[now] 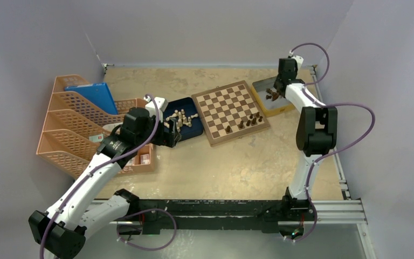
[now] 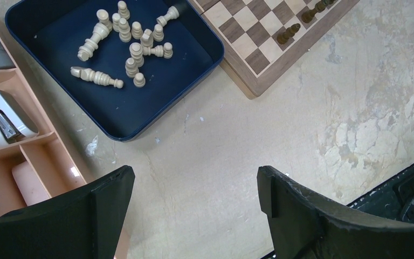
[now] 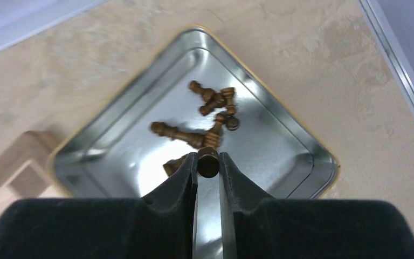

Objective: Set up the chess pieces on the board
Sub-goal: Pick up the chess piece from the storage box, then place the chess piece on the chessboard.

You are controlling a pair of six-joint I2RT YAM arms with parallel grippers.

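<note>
The chessboard [image 1: 230, 111] lies mid-table with several dark brown pieces [image 1: 250, 121] standing along its near right edge. My right gripper [image 3: 208, 163] is shut on a dark brown chess piece [image 3: 208, 162], seen end-on, above the silver tin [image 3: 280, 156], where several dark pieces [image 3: 207, 116] lie loose. In the top view this gripper [image 1: 274, 93] hangs over the tin [image 1: 272, 97]. My left gripper [image 2: 194, 189] is open and empty over bare table, just in front of the dark blue tray [image 2: 156, 102] holding several cream pieces [image 2: 132, 43]. It shows in the top view [image 1: 168, 135] too.
An orange mesh file rack [image 1: 70, 124] with a blue folder [image 1: 92, 94] stands at the left. An orange organiser [image 2: 11, 162] with a white stapler [image 2: 0, 116] sits beside the tray. The board's corner [image 2: 259, 81] shows in the left wrist view. A metal rail [image 1: 345, 210] runs along the near edge.
</note>
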